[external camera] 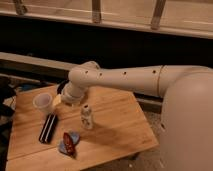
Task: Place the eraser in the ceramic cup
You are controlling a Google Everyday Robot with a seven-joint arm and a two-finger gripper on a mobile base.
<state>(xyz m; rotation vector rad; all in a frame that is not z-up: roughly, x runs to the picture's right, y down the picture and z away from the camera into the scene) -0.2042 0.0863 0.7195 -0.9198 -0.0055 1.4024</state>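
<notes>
Wooden table [117, 127]: below dark wall
Arm [125, 79]: white, reaching left over table
Gripper [59, 100]: raised beside ceramic cup [42, 102]; grasp cannot be told
Eraser [48, 128]: flat on table, near cup
Bottle [86, 116]: upright, right of eraser

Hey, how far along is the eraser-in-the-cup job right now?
Nothing looks done yet: the eraser lies flat on the table, outside the ceramic cup. In hand: the gripper hovers beside the cup, just beyond the eraser. Left: grasping, lifting and dropping it in.
</notes>
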